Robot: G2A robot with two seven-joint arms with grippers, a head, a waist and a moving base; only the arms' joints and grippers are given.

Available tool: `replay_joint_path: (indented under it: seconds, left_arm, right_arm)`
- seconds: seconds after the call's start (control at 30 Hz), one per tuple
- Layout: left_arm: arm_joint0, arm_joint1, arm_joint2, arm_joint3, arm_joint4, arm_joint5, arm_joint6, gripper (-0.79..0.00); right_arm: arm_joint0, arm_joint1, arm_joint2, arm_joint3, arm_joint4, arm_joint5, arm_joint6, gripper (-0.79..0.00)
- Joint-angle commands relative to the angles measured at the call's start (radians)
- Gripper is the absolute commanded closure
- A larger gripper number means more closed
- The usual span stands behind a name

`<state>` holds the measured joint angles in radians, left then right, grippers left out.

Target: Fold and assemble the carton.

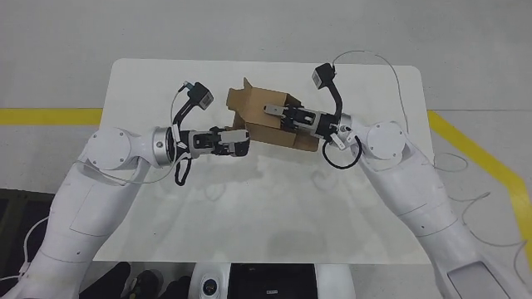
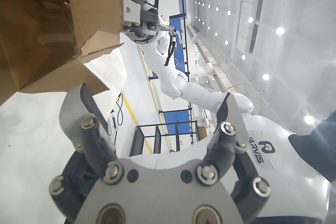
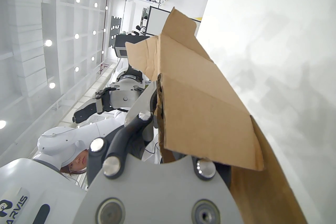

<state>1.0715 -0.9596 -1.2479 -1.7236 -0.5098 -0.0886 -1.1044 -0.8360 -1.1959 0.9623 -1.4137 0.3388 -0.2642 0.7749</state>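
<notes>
Over table [image 1: 166, 216], carton [image 1: 256, 123] in right end effector [image 1: 278, 115]

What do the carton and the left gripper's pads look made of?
Carton: brown corrugated cardboard, matte; ragged, layered cut edges show it. Left gripper pads: probably black rubber, matte, set on bare silvery metal fingers; the look alone can't confirm it.

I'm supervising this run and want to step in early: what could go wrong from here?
1. The right claw pinches a single wall of the carton; the cardboard could slip out or buckle there.
2. The left claw is open, with one finger close to a loose flap; pushing in could crumple the flap rather than fold it.
</notes>
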Motion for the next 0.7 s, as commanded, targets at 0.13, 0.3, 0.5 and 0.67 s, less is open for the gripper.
replay_joint_path:
  seconds: [0.13,0.3,0.5,0.67]
  left_arm:
    - [-0.004,-0.002,0.009,0.007,-0.008,-0.004,-0.006,-0.785]
    - [-0.007,-0.002,0.008,0.025,0.0,-0.007,-0.014,-0.785]
    - [-0.005,-0.002,0.004,0.036,0.002,-0.005,-0.014,-0.785]
    - [-0.007,-0.003,0.005,0.038,-0.001,-0.008,-0.014,-0.785]
  right_arm:
    - [-0.01,-0.01,-0.02,-0.009,0.006,0.002,-0.023,0.0]
    - [-0.013,-0.02,-0.035,-0.012,0.012,0.0,-0.036,0.0]
    - [-0.017,-0.028,-0.043,-0.012,0.017,-0.001,-0.037,0.0]
    - [-0.023,-0.033,-0.048,-0.013,0.02,-0.001,-0.035,0.0]
